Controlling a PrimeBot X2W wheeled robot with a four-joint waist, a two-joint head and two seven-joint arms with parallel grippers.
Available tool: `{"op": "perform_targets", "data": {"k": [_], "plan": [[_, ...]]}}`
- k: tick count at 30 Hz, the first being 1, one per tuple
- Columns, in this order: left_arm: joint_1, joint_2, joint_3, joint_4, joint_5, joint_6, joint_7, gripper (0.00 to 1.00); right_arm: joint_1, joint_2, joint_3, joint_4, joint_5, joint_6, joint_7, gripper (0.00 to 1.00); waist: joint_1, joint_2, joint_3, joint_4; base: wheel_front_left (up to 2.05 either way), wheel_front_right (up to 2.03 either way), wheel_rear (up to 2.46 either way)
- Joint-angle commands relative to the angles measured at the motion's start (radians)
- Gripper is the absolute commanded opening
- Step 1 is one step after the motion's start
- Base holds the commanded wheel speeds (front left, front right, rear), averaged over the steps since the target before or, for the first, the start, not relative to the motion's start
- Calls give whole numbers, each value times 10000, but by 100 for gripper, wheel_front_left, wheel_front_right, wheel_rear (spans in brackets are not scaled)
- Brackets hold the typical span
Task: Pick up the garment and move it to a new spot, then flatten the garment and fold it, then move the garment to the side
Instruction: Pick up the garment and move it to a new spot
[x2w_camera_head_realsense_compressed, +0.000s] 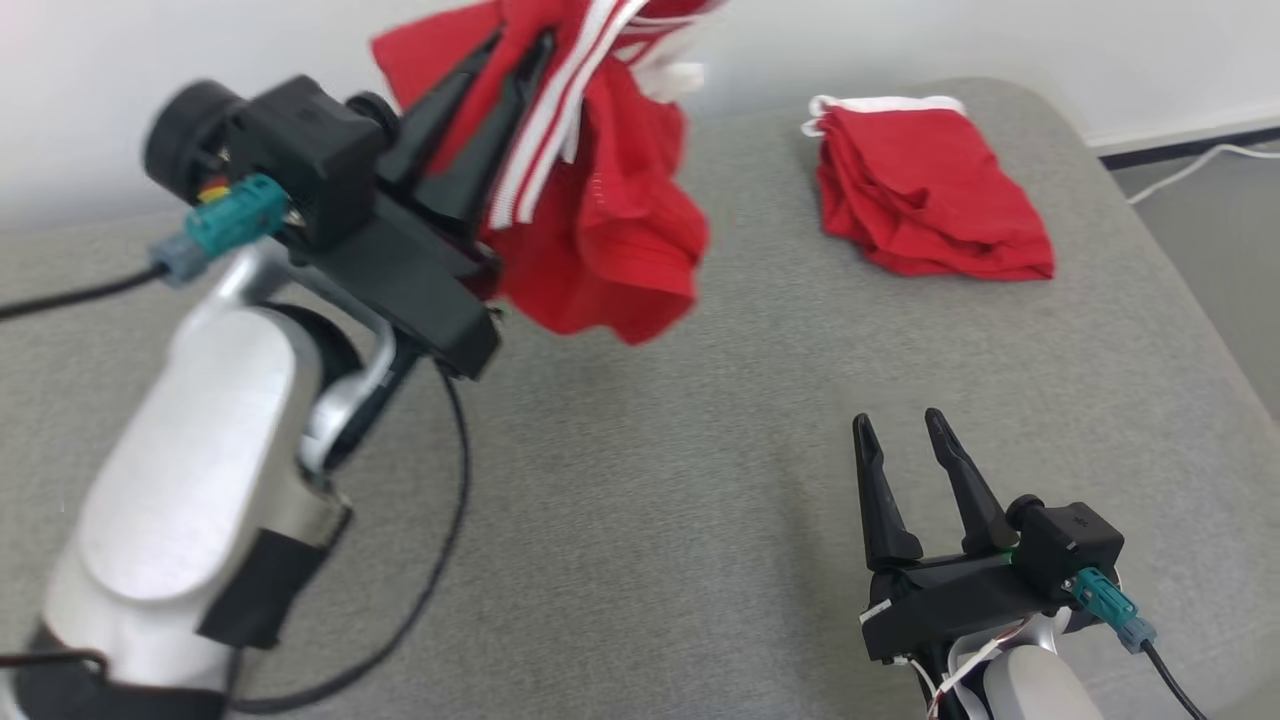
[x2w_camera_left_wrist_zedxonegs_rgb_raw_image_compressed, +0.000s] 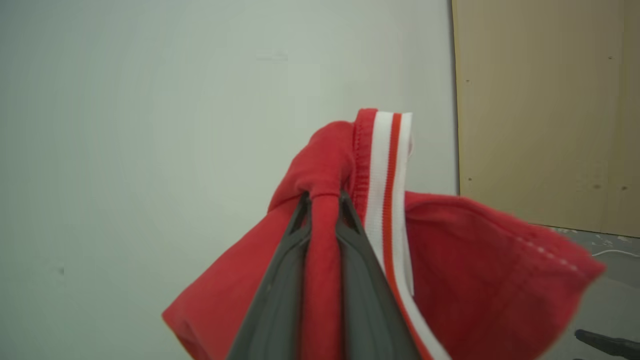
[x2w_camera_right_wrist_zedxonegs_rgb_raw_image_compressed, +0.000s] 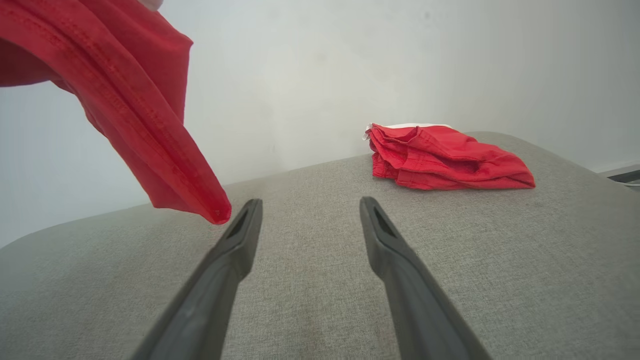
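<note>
A red garment (x2w_camera_head_realsense_compressed: 610, 230) with a red-and-white striped band hangs in the air above the grey cushioned surface (x2w_camera_head_realsense_compressed: 650, 520), at the upper left of the head view. My left gripper (x2w_camera_head_realsense_compressed: 520, 45) is shut on a bunched fold of it; the left wrist view has red cloth (x2w_camera_left_wrist_zedxonegs_rgb_raw_image_compressed: 322, 235) squeezed between the two fingers and the striped band (x2w_camera_left_wrist_zedxonegs_rgb_raw_image_compressed: 387, 165) just right of them. A hanging corner of the garment (x2w_camera_right_wrist_zedxonegs_rgb_raw_image_compressed: 165, 165) shows in the right wrist view. My right gripper (x2w_camera_head_realsense_compressed: 898, 422) stands open low at the right, nothing between its fingers (x2w_camera_right_wrist_zedxonegs_rgb_raw_image_compressed: 245, 230).
A second red garment (x2w_camera_head_realsense_compressed: 925, 195), folded with a white edge, lies at the far right of the grey surface; it is also in the right wrist view (x2w_camera_right_wrist_zedxonegs_rgb_raw_image_compressed: 445, 160). A white wall stands behind. A white cable (x2w_camera_head_realsense_compressed: 1190, 165) runs on the floor beyond the right edge.
</note>
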Motion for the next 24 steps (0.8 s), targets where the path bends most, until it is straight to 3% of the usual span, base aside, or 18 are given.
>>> {"op": "perform_targets", "data": {"k": [1, 6, 13, 18, 23, 24], "plan": [[342, -169, 2, -14, -195, 152, -159, 0, 139, 17, -26, -4, -12, 1, -5, 100, 0, 0, -33, -225, 0, 0, 0], [1277, -610, -18, 321, -521, 538, -634, 0, 172, 20, -121, 3, -174, 0, -5, 100, 0, 0, -44, -70, 0, 0, 0], [2997, -762, 367, 1424, -1026, 995, -1678, 0, 176, 16, -116, 133, -355, 0, -5, 100, 0, 0, 41, 438, 0, 0, 0], [3869, -765, 505, 2460, -1265, 1030, -2393, 0, 161, 15, -142, 206, -512, 1, -5, 100, 0, 0, 73, 828, 0, 0, 0], [4109, -904, 553, 3844, -1462, 796, -3132, 0, 29, 15, -112, 263, -551, 1, -5, 100, 0, 0, 170, 1116, 0, 0, 0], [4058, -893, 564, 4039, -1395, 795, -3227, 4, 22, 15, -92, 275, -529, 0, -5, 100, 0, 0, 183, 1148, 0, 0, 0]]}}
